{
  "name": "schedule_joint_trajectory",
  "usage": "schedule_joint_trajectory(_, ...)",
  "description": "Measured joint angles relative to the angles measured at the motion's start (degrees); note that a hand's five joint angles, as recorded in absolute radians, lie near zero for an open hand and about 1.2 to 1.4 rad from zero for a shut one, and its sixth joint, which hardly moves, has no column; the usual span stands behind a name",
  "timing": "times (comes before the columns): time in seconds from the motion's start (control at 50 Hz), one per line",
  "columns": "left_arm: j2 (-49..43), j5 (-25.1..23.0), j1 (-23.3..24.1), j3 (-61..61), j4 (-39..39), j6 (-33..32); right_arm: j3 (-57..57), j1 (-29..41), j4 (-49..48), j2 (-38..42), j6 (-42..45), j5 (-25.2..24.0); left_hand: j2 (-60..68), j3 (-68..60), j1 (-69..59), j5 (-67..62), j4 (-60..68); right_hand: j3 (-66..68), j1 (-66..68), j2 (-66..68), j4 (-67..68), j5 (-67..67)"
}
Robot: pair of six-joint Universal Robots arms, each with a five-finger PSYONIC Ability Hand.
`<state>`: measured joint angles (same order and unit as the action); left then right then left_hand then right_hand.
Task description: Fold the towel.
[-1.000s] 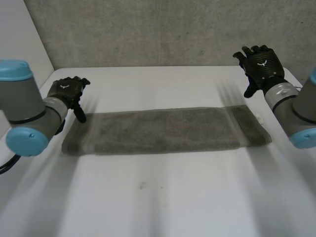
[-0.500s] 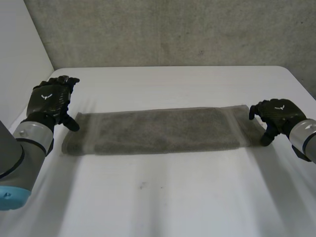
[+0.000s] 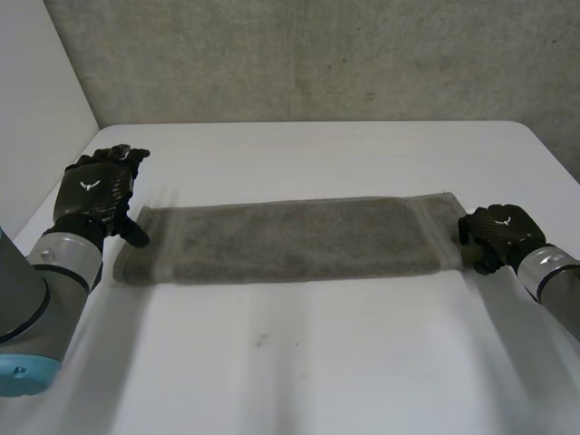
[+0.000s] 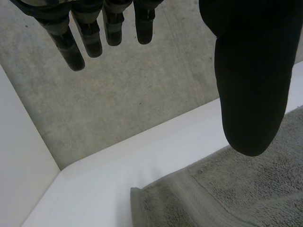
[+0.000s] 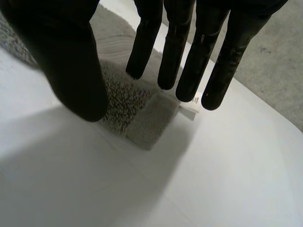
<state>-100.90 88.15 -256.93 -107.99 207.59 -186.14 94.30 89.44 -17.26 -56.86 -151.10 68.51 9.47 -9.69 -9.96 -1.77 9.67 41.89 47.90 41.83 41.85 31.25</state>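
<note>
The grey towel point(image 3: 290, 240) lies flat as a long strip across the middle of the white table point(image 3: 317, 362), running from 9 o'clock to 3 o'clock. The right hand is down low at its end and the left end is still free, so the step in hand looks like taking hold of the two short ends.

The left hand point(image 3: 95, 190) hovers at the 9 o'clock end, over the far corner. Its fingers are straight and its thumb point(image 4: 251, 71) stands apart above the cloth, holding nothing. The right hand point(image 3: 494, 234) sits low at the 3 o'clock end. In its wrist view the fingers point(image 5: 173, 52) are straight and spread from the thumb, with the towel's near corner under them. Whether they touch the cloth I cannot tell.

To do this well, each hand should come down squarely on a corner and pinch through every layer (the strip looks already doubled lengthwise, though that is a guess). Then one end can be carried over to meet the other with the edges lined up. A small white label point(image 5: 189, 105) juts out at the right-hand end, and the pinch should land on cloth rather than on it.

The tabletop is smooth and bare around the towel, so the cloth may slide. A grey concrete wall point(image 3: 317, 54) stands at 12 o'clock, and a white panel point(image 3: 36, 118) at 9 o'clock.
</note>
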Motion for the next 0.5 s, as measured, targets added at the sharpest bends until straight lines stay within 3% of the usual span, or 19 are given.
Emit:
schedule_joint_trajectory(0.1, 0.0, 0.0, 0.0, -0.1, 0.0, 0.0, -0.9, -0.4, 0.0, 1.4, 0.6, 0.0, 0.0, 0.0, 0.0, 0.0, 0.0, 11.5, 13.1, 11.5, 11.1, 11.1)
schedule_joint_trajectory(0.12, 0.0, 0.0, 0.0, -0.1, 0.0, 0.0, -1.2, -0.5, 0.0, 1.7, 0.7, 0.0, 0.0, 0.0, 0.0, 0.0, 0.0, 17.3, 20.6, 17.4, 17.4, 17.3)
schedule_joint_trajectory(0.2, 0.0, 0.0, 0.1, -0.1, 0.0, 0.0, -1.8, -0.8, 0.0, 2.4, 0.7, 0.1, 0.0, 0.0, 0.0, 0.0, 0.0, 24.1, 27.4, 23.9, 24.2, 24.1)
schedule_joint_trajectory(0.38, 0.0, 0.0, 0.0, -0.1, 0.0, 0.0, -2.3, -3.6, 0.2, 0.9, 0.6, 0.8, 0.0, 0.0, 0.0, 0.0, 0.0, 27.5, 31.1, 27.2, 27.6, 27.5)
schedule_joint_trajectory(0.5, 0.0, 0.0, 0.0, -0.1, 0.0, 0.1, -2.9, -9.2, 1.8, -0.5, 0.7, 1.1, 0.0, 0.0, 0.0, 0.0, 0.0, 27.6, 31.4, 27.4, 27.8, 27.6)
